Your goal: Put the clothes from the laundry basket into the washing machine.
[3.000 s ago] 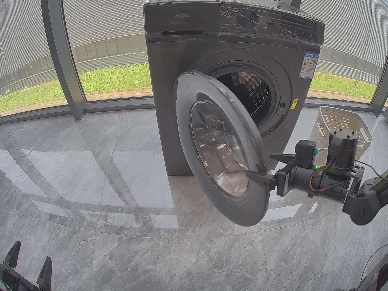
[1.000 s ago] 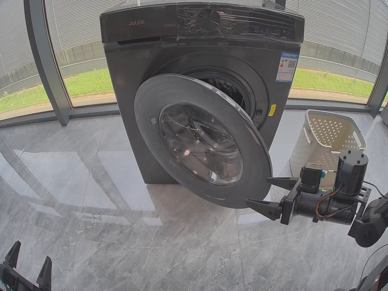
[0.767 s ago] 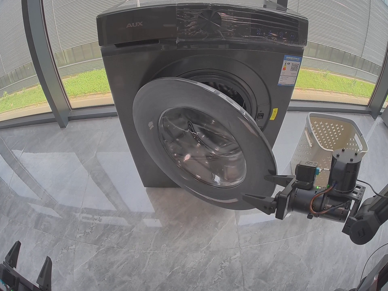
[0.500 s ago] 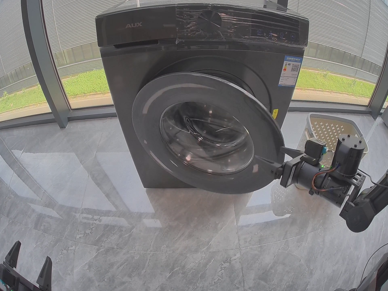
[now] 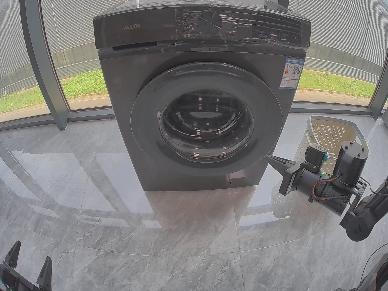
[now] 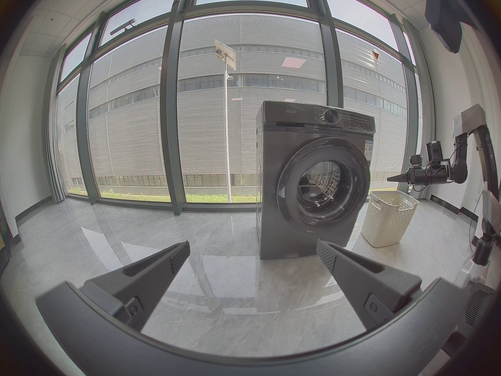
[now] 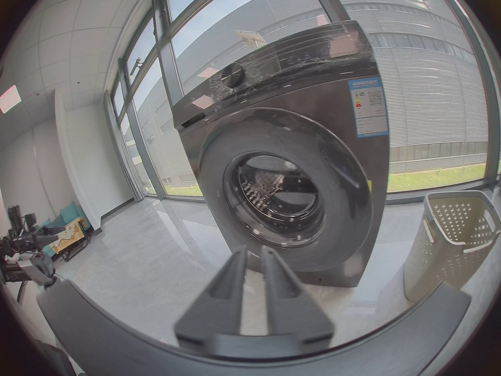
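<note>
Quick pass: the washing machine (image 5: 121,114) stands on the floor (image 5: 121,231), and its round door (image 5: 206,120) sits flush against the front, shut. The laundry basket (image 5: 332,131) is upright on the floor just beside the machine, on my right. I see only its perforated walls inside, no clothes. The drum shows through the door glass, but I can't tell whether clothes lie in it.

My right gripper (image 5: 271,159) hangs between the door's right edge and the basket, with its tips aimed at the machine, near the door rim but apart from it. Its fingers are pinched narrow, almost touching, with nothing between them. I judge it suits pushing a door more than grabbing cloth.

My left gripper (image 5: 32,251) sits low on my left, well apart from everything, its fingers spread wide and holding nothing. It is likely parked out of the way.

With the basket bare and the door shut, I judge loading is done.
</note>
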Robot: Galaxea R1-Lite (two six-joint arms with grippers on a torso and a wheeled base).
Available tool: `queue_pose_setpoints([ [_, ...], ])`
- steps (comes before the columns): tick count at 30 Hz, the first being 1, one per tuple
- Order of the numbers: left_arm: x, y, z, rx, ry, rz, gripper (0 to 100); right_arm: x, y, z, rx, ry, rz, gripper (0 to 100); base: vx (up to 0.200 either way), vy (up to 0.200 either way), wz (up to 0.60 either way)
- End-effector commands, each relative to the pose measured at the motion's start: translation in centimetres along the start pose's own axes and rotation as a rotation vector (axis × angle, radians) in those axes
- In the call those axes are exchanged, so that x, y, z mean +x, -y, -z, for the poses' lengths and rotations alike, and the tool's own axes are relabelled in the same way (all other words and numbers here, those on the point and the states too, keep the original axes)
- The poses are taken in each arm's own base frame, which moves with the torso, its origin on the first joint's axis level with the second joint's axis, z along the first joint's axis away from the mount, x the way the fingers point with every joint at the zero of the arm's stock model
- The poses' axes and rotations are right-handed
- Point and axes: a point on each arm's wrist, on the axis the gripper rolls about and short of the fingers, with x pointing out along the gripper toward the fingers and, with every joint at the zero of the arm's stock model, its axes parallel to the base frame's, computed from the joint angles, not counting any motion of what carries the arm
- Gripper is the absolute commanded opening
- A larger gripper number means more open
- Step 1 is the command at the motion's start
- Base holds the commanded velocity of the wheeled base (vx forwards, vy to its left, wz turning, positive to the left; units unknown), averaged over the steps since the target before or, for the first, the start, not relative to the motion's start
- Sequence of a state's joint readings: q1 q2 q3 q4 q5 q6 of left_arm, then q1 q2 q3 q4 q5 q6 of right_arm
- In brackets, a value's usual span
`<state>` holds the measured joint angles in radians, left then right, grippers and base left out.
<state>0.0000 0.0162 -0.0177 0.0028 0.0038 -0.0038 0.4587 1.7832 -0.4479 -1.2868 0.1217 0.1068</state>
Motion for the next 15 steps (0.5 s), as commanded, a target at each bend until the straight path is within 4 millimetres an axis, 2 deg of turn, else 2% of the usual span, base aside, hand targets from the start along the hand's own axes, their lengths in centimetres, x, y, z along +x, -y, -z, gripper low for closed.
queue_pose_setpoints([
  [1,0.0,0.0,0.5,-0.001,-0.002,0.001,100,-0.1,-0.2,-0.4,-0.005,0.029,-0.007,0,0.2,0.0,0.0],
  [11,0.0,0.0,0.5,0.002,-0.003,0.001,100,0.9,0.6,-2.4,-0.012,0.137,0.049,0,0.2,0.0,0.0],
  [15,0.0,0.0,0.5,0.002,-0.003,-0.001,100,2.0,1.3,-3.2,-0.013,0.174,0.071,0,0.0,0.0,0.0],
])
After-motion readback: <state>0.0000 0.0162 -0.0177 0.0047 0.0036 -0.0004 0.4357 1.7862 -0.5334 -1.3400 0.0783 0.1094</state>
